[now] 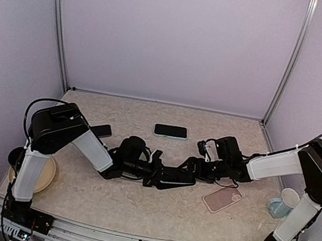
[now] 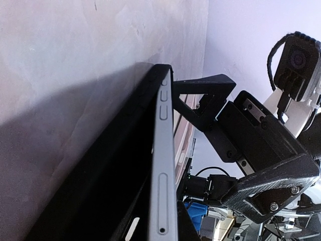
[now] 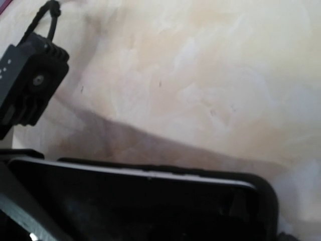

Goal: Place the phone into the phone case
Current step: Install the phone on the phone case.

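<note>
We're clamping the black silver-edged phone (image 1: 171, 178) in the left pincer (image 1: 153, 172) at tabletop (image 1: 133, 212) centre. The right pincer (image 1: 195, 167) is standing wide open at its 3 o'clock end. We're aiming to seat corners evenly in the black rubbery case (image 3: 268, 193).

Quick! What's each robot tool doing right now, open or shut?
Left tool: shut on the phone.
Right tool: wide open, with one finger at the phone's end.

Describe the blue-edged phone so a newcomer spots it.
On the table, look toward the back wall, beyond where the two arms meet. The blue-rimmed phone lies flat there, alone. Its pale blue rim sets it apart from the dark phone to its left.
</note>
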`<state>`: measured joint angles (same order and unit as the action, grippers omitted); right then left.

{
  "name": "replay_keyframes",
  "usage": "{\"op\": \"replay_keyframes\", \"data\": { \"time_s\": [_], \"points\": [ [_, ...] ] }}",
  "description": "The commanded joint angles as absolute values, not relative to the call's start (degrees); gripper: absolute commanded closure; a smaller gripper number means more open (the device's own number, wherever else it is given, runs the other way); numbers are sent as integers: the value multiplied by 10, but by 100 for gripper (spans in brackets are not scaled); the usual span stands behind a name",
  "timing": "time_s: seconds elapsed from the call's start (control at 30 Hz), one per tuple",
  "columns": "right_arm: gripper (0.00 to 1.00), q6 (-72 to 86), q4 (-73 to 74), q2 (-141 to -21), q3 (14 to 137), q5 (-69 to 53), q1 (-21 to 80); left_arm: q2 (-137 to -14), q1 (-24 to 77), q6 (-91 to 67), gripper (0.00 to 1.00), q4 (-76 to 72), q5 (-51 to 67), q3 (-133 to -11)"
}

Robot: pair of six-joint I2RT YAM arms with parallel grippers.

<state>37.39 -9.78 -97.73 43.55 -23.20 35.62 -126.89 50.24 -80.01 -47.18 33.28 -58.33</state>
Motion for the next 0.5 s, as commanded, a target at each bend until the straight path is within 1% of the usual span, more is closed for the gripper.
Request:
{"op": "replay_keyframes", "data": {
  "time_s": [0.0, 0.23, 0.47],
  "points": [
    [0, 392, -89, -1006, 431, -304, 396, -1312, 517, -803, 100, -413, 306, -582],
    [0, 377, -60, -998, 447, -294, 393, -1292, 511, -756, 100, -451, 312, -565],
    [0, 367, -47, -981, 452, -308, 367, -1254, 505, -702, 100, -435, 310, -558]
  ]
}}
